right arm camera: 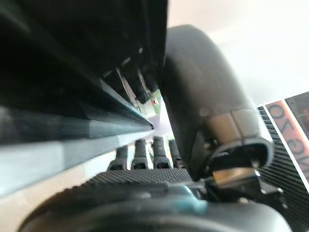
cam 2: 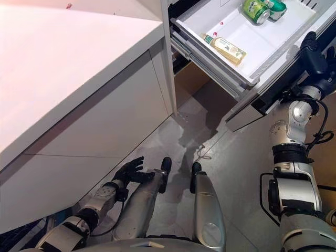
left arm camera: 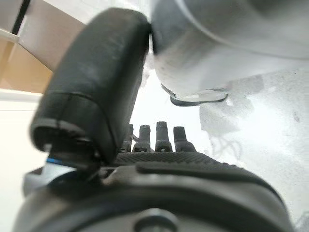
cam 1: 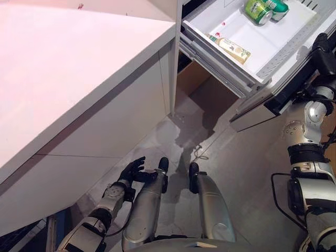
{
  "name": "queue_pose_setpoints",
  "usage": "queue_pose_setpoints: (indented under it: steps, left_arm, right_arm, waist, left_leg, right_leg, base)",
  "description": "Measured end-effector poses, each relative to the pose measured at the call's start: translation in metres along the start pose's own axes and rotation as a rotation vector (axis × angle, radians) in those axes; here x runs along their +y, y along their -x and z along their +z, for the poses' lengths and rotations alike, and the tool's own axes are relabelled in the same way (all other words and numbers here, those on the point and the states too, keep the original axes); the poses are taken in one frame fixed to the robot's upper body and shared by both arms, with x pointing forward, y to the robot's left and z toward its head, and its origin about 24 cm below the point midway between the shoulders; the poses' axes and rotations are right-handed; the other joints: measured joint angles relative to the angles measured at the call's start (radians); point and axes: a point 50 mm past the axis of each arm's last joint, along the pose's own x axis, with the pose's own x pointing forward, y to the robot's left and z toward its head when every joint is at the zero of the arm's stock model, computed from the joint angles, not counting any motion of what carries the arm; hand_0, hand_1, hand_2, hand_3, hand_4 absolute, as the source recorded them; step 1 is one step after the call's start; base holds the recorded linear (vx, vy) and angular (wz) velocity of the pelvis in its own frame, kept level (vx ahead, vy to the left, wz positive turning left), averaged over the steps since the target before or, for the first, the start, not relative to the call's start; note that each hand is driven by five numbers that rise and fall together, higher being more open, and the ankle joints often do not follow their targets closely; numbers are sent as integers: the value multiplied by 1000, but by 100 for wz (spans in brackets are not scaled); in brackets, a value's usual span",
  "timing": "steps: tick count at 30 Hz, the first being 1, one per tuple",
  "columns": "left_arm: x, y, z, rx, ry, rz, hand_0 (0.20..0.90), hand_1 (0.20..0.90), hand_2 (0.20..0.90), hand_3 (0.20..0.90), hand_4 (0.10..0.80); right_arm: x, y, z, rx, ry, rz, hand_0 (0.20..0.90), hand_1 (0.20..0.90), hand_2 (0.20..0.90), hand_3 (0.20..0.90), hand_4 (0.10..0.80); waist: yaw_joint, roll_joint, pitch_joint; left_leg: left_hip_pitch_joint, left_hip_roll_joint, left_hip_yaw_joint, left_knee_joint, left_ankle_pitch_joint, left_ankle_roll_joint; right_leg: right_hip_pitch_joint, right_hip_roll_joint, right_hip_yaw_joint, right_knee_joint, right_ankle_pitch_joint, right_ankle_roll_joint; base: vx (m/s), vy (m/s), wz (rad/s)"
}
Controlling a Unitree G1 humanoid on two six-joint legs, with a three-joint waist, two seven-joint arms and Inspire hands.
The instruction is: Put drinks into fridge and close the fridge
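The fridge drawer point(cam 1: 265, 44) stands pulled out at the upper right. Green cans point(cam 1: 258, 10) lie at its far end and a bottle with a green cap point(cam 1: 231, 47) lies nearer its left rim. My right hand point(cam 1: 321, 48) is raised against the drawer's dark front edge. In the right wrist view its fingers point(right arm camera: 154, 147) are straight along that dark edge point(right arm camera: 72, 72), holding nothing. My left hand point(cam 1: 134, 170) hangs low by the floor, open and empty, with its fingers point(left arm camera: 161, 137) relaxed.
A long white counter point(cam 1: 63, 68) runs along the left, its corner close to the drawer's left side. Below the drawer there is a dark opening point(cam 1: 191, 79) in the cabinet. Grey tiled floor point(cam 1: 247, 152) lies below.
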Motion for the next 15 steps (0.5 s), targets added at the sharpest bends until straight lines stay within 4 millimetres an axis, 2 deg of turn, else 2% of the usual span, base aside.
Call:
queue_pose_setpoints:
  steps: [5, 9, 15]
  left_arm:
    - [2, 1, -4, 9, 1, 4, 900, 900, 900, 900, 800]
    - [1, 2, -5, 15, -1, 1, 900, 900, 900, 900, 800]
    - [-1, 5, -16, 46, -3, -12, 900, 900, 900, 900, 800]
  right_arm:
    - [3, 0, -4, 59, -104, 131, 900, 900, 900, 900, 800]
    - [8, 2, -9, 115, -140, 280, 900, 900, 900, 900, 800]
    - [17, 5, -18, 229, -91, 425, 900, 900, 900, 900, 800]
  waist:
    - [-29, 1, 0]
    - [-42, 3, 0]
    - [-32, 12, -1]
  left_leg:
    - [4, 0, 1, -18, 5, 7]
    - [19, 4, -7, -40, 9, -2]
    - [94, 19, -39, -113, 25, -22]
  right_leg:
    - [2, -3, -1, -12, 1, 0]
    - [12, -5, -7, -26, 10, 5]
    - [89, 2, -41, -92, 20, -11]
  base:
    - [23, -2, -4]
    - [49, -19, -1]
    - [63, -9, 9]
